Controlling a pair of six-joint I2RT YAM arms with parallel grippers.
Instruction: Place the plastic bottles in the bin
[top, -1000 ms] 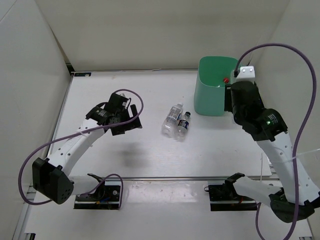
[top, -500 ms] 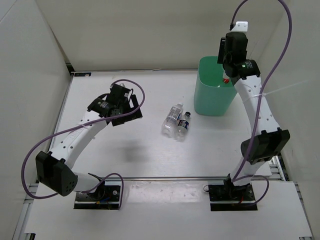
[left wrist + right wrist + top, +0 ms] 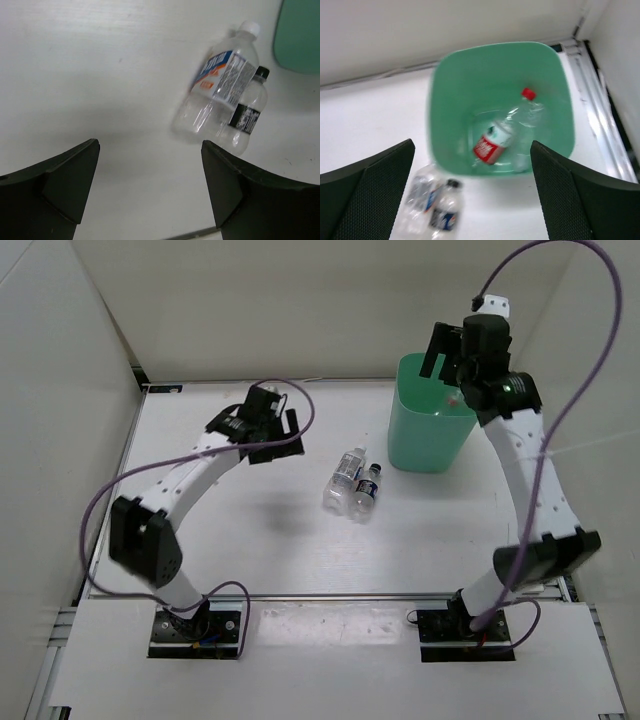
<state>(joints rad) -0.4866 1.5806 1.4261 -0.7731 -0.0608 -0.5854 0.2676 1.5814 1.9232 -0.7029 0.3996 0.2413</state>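
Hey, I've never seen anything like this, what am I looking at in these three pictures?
This is a robot with two arms bolted to a white table. The wide picture comes from a fixed camera above and behind the arms. The other two come from small cameras on the wrists, and the dark shapes at the bottom are each gripper's own two fingers. The left gripper and the right gripper are both open and hold nothing. A white-capped bottle and a dark-capped bottle lie side by side on the table. A red-capped bottle lies inside the green bin.
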